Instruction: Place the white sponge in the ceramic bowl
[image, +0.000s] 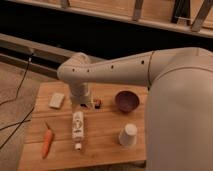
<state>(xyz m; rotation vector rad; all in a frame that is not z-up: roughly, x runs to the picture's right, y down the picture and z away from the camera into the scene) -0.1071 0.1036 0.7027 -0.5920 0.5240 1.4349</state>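
The white sponge (56, 100) lies flat on the wooden table (105, 145), near its far left corner. The ceramic bowl (126, 101), dark purple-maroon, stands upright at the far right of the table and nothing shows inside it. My gripper (89, 104) hangs below the arm's wrist over the middle of the table's far side. It is between the sponge and the bowl, to the right of the sponge and apart from it. The wrist hides most of it.
A long white labelled bottle (77, 129) lies just in front of the gripper. An orange carrot (47, 141) lies at the front left. A white paper cup (128, 135) stands upside down in front of the bowl. My arm's large body fills the right side.
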